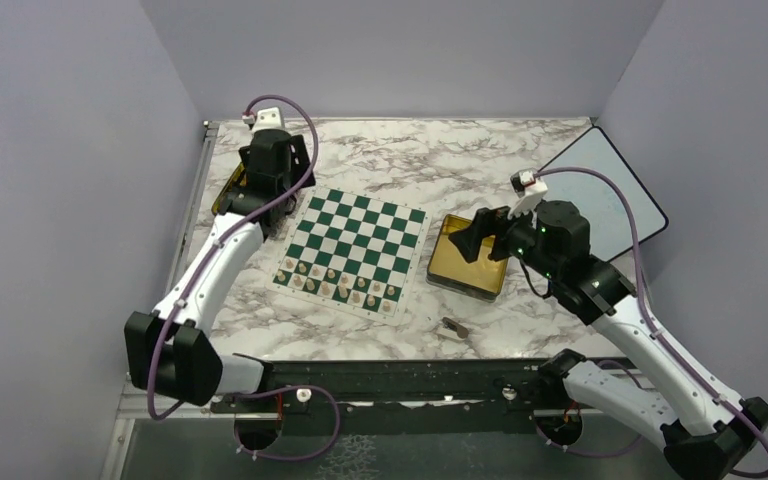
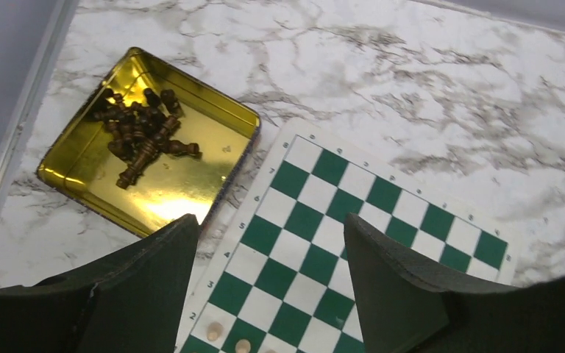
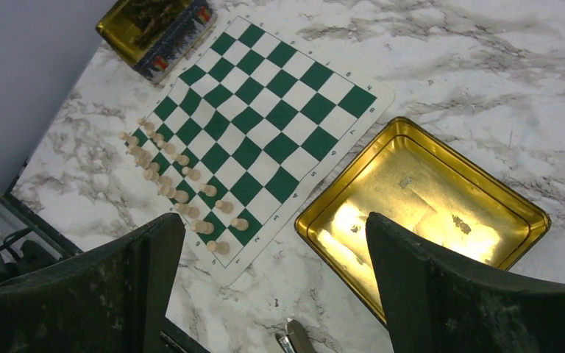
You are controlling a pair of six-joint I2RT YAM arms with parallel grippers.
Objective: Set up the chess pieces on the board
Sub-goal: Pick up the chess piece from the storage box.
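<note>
The green and white board (image 1: 353, 249) lies at the table's middle. Pale beige chess pieces (image 1: 345, 285) stand in two rows on its near edge, also in the right wrist view (image 3: 180, 193). Dark brown chess pieces (image 2: 141, 132) lie piled in a gold tin (image 2: 88, 176) left of the board. My left gripper (image 2: 268, 246) is open and empty, hovering over the board's far left corner beside that tin. My right gripper (image 3: 276, 254) is open and empty, above an empty gold tin (image 3: 427, 213) right of the board.
A small dark object (image 1: 454, 326) lies on the marble near the front edge, also in the right wrist view (image 3: 294, 340). A black-rimmed white tablet (image 1: 610, 190) leans at the back right. The left gold tin (image 3: 154, 33) has a printed side. Walls close in left and right.
</note>
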